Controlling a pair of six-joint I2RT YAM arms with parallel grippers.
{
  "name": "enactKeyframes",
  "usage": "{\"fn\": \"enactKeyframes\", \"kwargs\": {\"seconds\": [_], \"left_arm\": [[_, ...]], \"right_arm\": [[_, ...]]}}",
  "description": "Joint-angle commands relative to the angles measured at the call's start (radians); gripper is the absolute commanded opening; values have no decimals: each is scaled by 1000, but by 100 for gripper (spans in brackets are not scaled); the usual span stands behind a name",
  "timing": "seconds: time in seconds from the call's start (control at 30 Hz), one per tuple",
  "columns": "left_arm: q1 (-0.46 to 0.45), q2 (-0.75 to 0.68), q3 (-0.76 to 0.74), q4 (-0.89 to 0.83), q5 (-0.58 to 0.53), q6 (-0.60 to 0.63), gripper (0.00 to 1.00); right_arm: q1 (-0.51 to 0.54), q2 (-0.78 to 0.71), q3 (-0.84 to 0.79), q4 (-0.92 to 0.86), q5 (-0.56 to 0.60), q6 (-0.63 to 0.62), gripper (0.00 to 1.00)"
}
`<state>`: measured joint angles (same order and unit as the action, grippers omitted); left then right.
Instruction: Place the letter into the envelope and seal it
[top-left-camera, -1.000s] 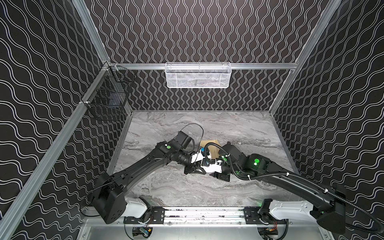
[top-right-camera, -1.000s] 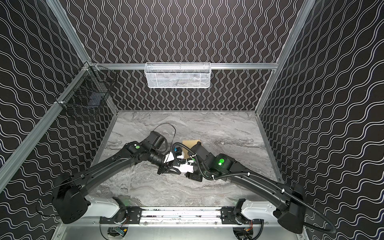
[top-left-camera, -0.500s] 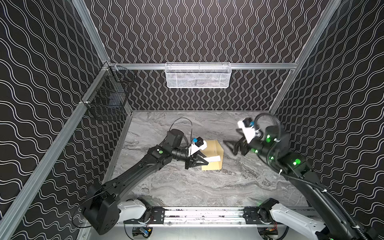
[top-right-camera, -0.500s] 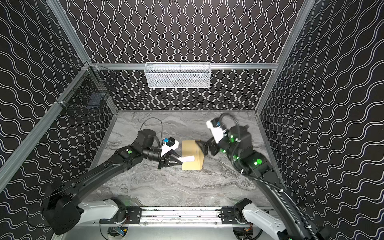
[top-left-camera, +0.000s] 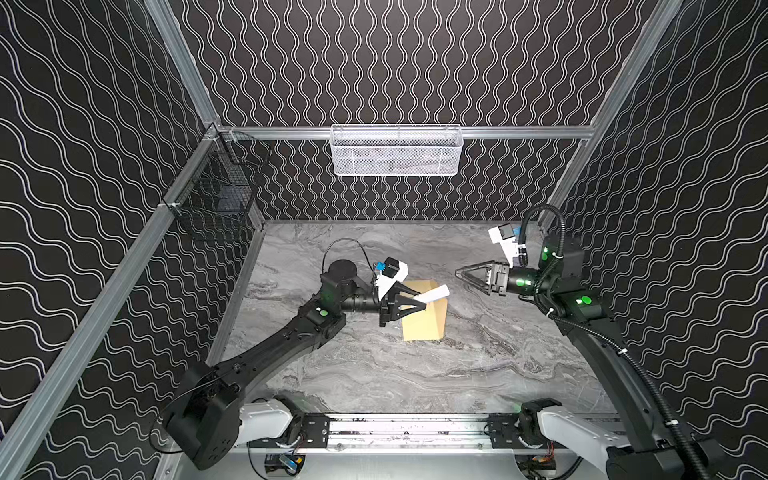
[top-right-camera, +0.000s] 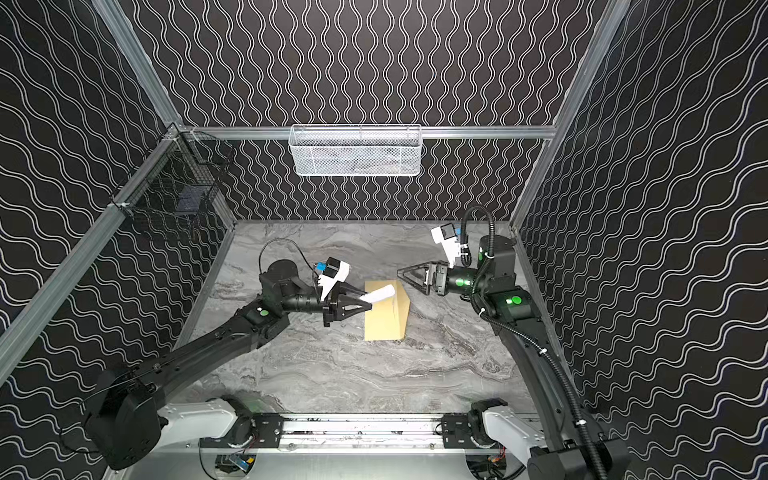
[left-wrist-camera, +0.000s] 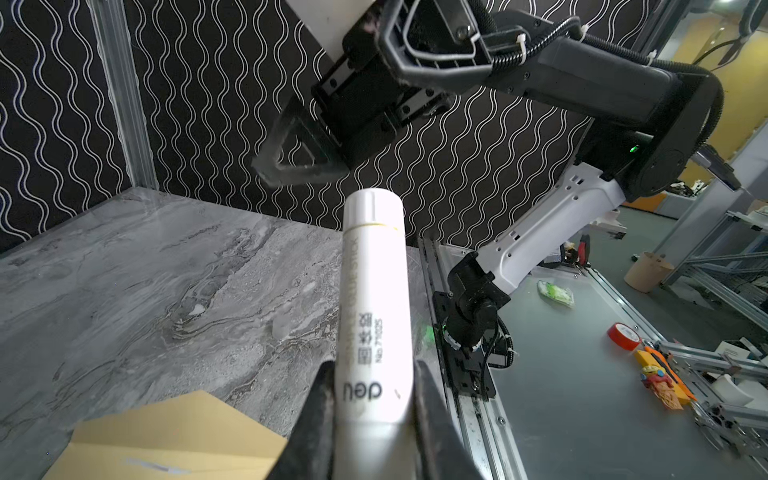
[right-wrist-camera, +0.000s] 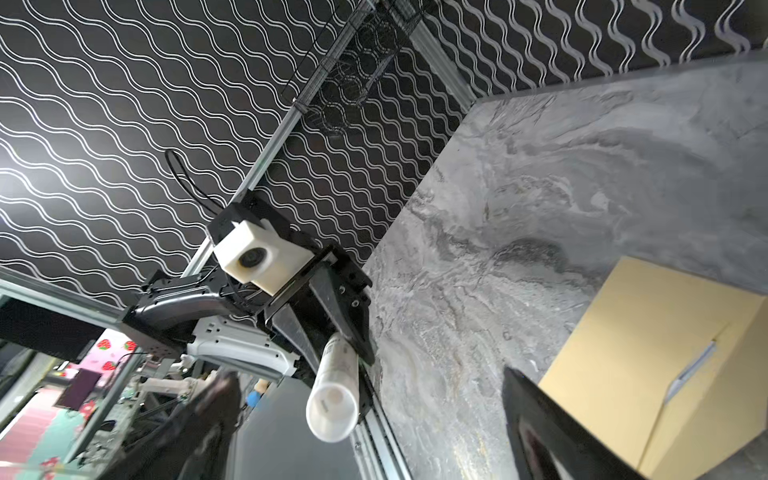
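Note:
The tan envelope (top-left-camera: 424, 328) (top-right-camera: 384, 322) lies flat near the middle of the marble table (top-left-camera: 478, 374), with a fold running along its right side. My left gripper (top-left-camera: 422, 305) (top-right-camera: 368, 305) hovers over the envelope's left part, shut on a white glue stick tube (top-left-camera: 435, 295) (top-right-camera: 379, 295). In the left wrist view the tube (left-wrist-camera: 374, 291) sticks out from between the fingers (left-wrist-camera: 320, 407), above the envelope (left-wrist-camera: 166, 432). My right gripper (top-left-camera: 459, 276) (top-right-camera: 401, 274) hangs to the right of the envelope, raised, open and empty. A bit of the letter shows through the slit in the envelope.
A white mesh basket (top-left-camera: 397, 151) hangs on the back wall and a black wire basket (top-left-camera: 216, 199) on the left wall. The metal rail (top-left-camera: 407, 428) with both arm bases runs along the table's front edge.
The two grippers were together at the envelope's front. The right arm has drawn back to the right and up, with its jaws now wide. The left gripper has lifted, keeping the tube.

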<state>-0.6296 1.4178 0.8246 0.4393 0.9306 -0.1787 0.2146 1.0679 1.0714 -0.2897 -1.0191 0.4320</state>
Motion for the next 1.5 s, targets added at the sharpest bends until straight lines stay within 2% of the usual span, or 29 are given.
{"fn": "enactKeyframes", "kwargs": {"seconds": [0.0, 0.3, 0.5, 0.67, 0.7, 0.9, 1.3, 1.4, 1.47], "left_arm": [[-2, 9, -2, 86, 15, -32, 0], [-7, 14, -2, 88, 14, -30, 0], [-7, 13, -4, 80, 12, -24, 0], [-8, 16, -1, 64, 7, -13, 0], [-8, 17, 1, 57, 2, -10, 0], [-7, 25, 8, 24, -13, 13, 0], [-8, 48, 16, -15, -41, 41, 0], [-7, 59, 19, -18, -58, 37, 0], [-6, 57, 10, -12, -85, 32, 22]], "right_arm": [[28, 12, -5, 20, -35, -8, 98], [164, 90, 44, -17, 48, -48, 93], [211, 118, 40, 13, 74, -32, 81], [216, 124, 38, 12, 74, -29, 67], [245, 124, 35, 9, 72, -30, 65], [254, 121, 14, -1, 68, -33, 56], [258, 139, 19, -35, 33, -54, 13], [259, 138, 30, -54, 58, -60, 2], [258, 138, 47, -78, 105, -62, 0]]}}
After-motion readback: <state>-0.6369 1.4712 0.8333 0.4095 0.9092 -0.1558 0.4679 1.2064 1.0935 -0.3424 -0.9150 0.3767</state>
